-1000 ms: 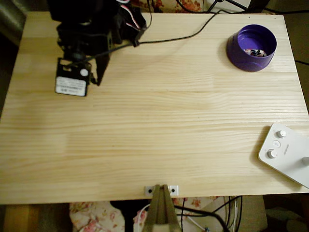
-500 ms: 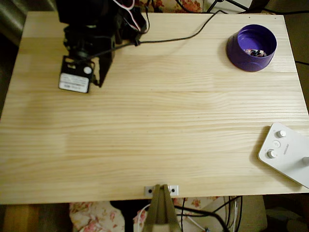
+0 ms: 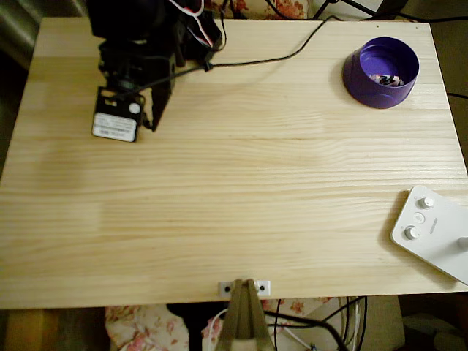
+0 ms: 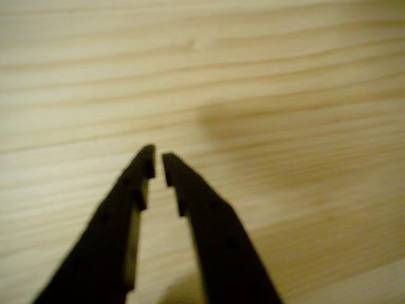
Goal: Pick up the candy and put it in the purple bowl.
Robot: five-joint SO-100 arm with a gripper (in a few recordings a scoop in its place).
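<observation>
With the candy [image 3: 385, 79] lying inside the purple bowl [image 3: 381, 72] at the bench's [image 3: 234, 205] far right corner, we judge the task done and should keep our nearly closed, empty end effector [image 4: 158, 162] clear, well apart at left.

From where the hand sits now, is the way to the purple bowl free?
Probably yes: the hand hangs over bare table at upper left, with nothing between it and the purple bowl at upper right. Actual reach is unclear.
</observation>
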